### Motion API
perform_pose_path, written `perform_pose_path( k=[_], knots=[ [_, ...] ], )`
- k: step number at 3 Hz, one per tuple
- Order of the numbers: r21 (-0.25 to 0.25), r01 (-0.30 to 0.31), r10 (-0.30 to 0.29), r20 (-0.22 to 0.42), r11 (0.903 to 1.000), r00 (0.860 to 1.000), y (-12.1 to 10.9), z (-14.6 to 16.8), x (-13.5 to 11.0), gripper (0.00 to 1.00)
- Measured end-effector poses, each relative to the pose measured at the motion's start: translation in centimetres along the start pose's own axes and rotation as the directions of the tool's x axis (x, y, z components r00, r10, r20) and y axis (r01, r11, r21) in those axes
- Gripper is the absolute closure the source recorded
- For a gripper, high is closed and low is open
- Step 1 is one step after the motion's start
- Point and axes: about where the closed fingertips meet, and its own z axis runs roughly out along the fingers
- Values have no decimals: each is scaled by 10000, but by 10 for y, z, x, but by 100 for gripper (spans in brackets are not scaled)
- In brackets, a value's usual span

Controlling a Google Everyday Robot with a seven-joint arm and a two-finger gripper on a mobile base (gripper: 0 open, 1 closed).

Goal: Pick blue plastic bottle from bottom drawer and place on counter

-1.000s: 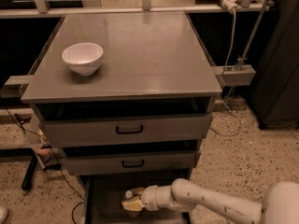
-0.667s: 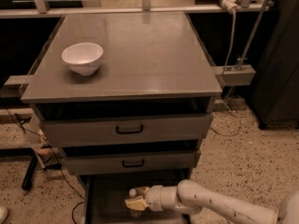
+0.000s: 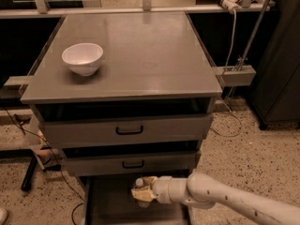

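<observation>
The bottom drawer is pulled open below the cabinet, showing its dark flat floor. My gripper, with pale yellow fingers, reaches in from the right on a white arm, just under the middle drawer front. It is shut on the blue plastic bottle, which stands upright. Only the bottle's white cap and a bit of its clear body show above and below the fingers. The counter is the grey top of the cabinet, well above the gripper.
A white bowl sits on the counter's left side. Two grey drawer fronts with black handles are above the open drawer. Cables lie on the speckled floor at left, and a dark cabinet stands at right.
My gripper has moved up and slightly right over the drawer with the bottle in it; the bottle's cap now shows above the fingers.
</observation>
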Motion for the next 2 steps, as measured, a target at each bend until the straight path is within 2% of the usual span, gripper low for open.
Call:
perform_pose_path(
  k=[1,2],
  knots=[
    [526,406,-400,-124,9978,9991,0,-28,-42,100],
    [1174,933,-904,-295,9887,9955,0,-60,-87,100]
  ],
)
